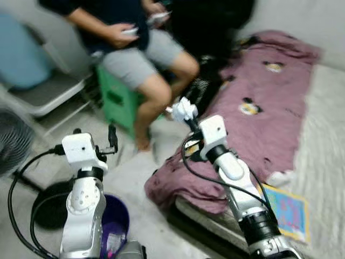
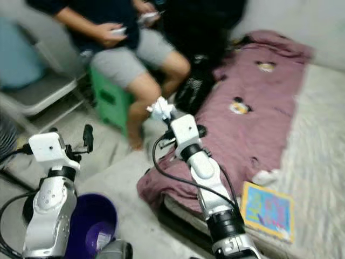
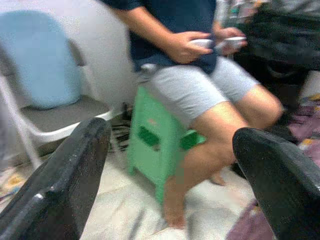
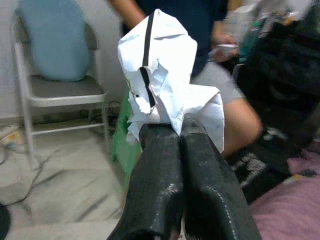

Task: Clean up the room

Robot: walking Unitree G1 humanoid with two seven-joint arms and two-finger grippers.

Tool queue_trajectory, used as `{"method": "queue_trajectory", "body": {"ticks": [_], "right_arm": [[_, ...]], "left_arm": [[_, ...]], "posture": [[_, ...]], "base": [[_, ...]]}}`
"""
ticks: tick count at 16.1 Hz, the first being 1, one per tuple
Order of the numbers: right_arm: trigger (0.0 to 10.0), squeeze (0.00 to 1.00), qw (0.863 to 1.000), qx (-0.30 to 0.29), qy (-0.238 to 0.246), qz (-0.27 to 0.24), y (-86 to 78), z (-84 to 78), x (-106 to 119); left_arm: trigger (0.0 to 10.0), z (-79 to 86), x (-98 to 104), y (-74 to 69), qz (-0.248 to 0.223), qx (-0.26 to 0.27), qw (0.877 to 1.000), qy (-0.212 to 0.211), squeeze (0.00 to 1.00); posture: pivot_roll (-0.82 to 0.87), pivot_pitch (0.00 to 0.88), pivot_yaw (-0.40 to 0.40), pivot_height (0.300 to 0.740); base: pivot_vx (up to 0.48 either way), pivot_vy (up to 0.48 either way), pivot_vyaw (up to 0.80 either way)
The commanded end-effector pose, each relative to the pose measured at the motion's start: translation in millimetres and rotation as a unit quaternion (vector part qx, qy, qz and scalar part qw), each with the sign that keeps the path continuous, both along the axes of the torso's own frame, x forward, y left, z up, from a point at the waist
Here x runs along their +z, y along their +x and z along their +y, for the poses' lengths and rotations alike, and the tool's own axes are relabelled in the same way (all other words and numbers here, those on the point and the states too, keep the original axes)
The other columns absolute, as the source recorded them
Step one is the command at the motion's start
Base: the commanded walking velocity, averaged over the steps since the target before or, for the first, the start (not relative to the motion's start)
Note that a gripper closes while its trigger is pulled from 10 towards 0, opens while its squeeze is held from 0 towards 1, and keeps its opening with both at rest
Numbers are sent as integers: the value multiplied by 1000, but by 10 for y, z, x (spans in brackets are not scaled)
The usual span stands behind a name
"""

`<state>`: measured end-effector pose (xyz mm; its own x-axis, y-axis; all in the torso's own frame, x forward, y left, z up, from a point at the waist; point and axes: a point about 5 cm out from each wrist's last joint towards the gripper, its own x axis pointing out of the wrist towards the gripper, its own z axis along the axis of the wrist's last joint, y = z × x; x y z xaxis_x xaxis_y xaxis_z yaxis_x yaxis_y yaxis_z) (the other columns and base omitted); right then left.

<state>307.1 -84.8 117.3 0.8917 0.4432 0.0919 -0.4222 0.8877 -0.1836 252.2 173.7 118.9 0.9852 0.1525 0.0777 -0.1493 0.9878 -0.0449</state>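
Paper: white, crumpled, black stripe; pinched in right end effector, raised above pink blanket edge near seated person. Left end effector: fingers spread wide, empty, raised over floor above purple bin.

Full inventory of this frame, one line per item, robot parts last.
Crumpled white paper: 1, white with a black stripe, pinched in the right gripper.
Purple plastic bucket: 1, purple, on the floor by the left arm.
Mauve patterned blanket: 1, mauve, draped over the bed edge.
Colourful flat book: 1, blue and yellow, on the bed.
Green plastic stool: 1, green, under the seated person.
Seated person: 1, dark top, grey shorts.
White folding chair: 1, holding a light blue cushion.
Left gripper: open, raised.
Right gripper: shut on the paper.
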Motion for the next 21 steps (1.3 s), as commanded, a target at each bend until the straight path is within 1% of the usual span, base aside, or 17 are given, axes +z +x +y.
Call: {"method": "queue_trajectory", "body": {"ticks": [1,2,3,7,9,11,18,21], "right_arm": [[10000,0,1000,10,6,-9,14,66,56],[10000,0,1000,7,8,-8,23,59,55],[10000,0,1000,6,9,-7,23,59,54],[10000,0,1000,6,10,-6,28,62,52],[10000,0,1000,6,11,-6,30,65,55],[10000,0,1000,7,11,-5,31,65,53],[10000,0,1000,9,9,-5,36,70,56],[10000,0,1000,9,9,-4,38,72,56]], "left_arm": [[10000,47,21,-2,-3,9,1000,11,0],[10000,28,23,10,0,8,999,34,0],[10000,21,19,16,4,12,999,39,0],[10000,24,-1,34,10,9,1000,22,0],[10000,26,8,36,7,13,999,30,0],[10000,35,7,30,8,19,999,28,0],[10000,29,13,35,8,14,1000,27,0],[10000,45,17,25,7,23,999,30,0]], "posture": [[-19,6,-12,740],[-21,2,-10,740],[-21,2,-8,740],[-29,4,-7,740],[-28,7,-6,740],[-28,7,-6,740],[-25,8,-8,740],[-22,6,-11,740]], "base": [[0,0,800],[0,0,800],[0,0,800],[0,0,800],[0,0,800],[0,0,800],[0,0,800],[0,0,800]]}}
